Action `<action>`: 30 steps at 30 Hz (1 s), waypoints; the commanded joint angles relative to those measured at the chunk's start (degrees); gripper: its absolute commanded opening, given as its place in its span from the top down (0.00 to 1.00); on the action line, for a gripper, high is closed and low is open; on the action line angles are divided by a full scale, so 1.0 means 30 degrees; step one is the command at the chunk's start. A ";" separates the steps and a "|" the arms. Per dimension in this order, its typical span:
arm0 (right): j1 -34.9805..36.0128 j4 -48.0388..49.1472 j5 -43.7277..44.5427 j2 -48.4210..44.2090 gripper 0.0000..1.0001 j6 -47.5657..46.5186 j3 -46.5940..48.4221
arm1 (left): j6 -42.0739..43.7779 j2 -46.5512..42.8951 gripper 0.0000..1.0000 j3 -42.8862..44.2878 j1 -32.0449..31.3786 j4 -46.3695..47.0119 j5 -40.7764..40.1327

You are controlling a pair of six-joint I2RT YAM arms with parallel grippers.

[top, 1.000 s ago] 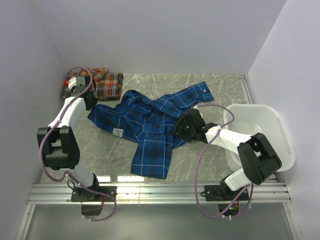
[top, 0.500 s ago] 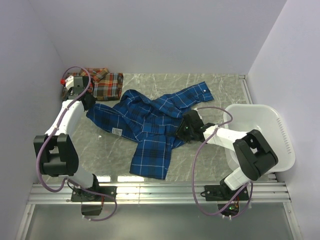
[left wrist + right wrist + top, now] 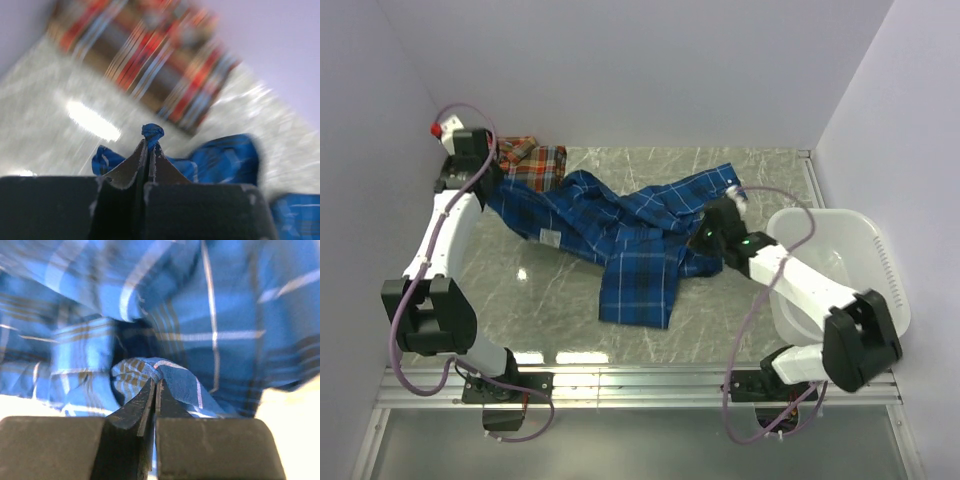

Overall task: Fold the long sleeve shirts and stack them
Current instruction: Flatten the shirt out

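The blue plaid shirt [image 3: 620, 228] lies crumpled and stretched across the middle of the marble table. My left gripper [image 3: 490, 190] is shut on its left edge, with a small bunch of blue cloth [image 3: 152, 133] pinched at the fingertips of the left gripper [image 3: 150, 144]. My right gripper [image 3: 708, 238] is shut on a fold at the shirt's right side. In the right wrist view, the right gripper [image 3: 156, 382] has that blue fold [image 3: 175, 377] caught between its tips. The red-orange plaid shirt [image 3: 535, 165] lies folded in the back left corner, blurred as red-orange plaid [image 3: 150, 55] in the left wrist view.
A white plastic basket [image 3: 865, 250] stands at the right edge of the table, beside the right arm. Lilac walls close in the left, back and right sides. A metal rail [image 3: 640, 385] runs along the near edge.
The right gripper has shut on the blue shirt and moved back and to the right. The left arm has pulled its edge toward the back left corner, drawing the shirt out.
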 commanded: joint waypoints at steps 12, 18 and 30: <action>-0.1638 -0.3411 0.0491 -0.7752 1.00 -0.3155 -0.1271 | -0.0528 -0.8779 0.99 -0.6636 -0.0512 0.2795 0.0693; -0.1667 -0.4378 -0.1061 -0.9569 1.00 -0.3037 -0.2858 | -0.2550 -1.3497 0.97 -1.0595 -0.0512 -0.0661 -0.0305; -0.1667 -0.7454 -0.2561 -1.0097 0.51 -0.3945 -0.2920 | -0.6011 -1.8628 0.29 -1.1805 -0.0512 -0.7666 -0.0363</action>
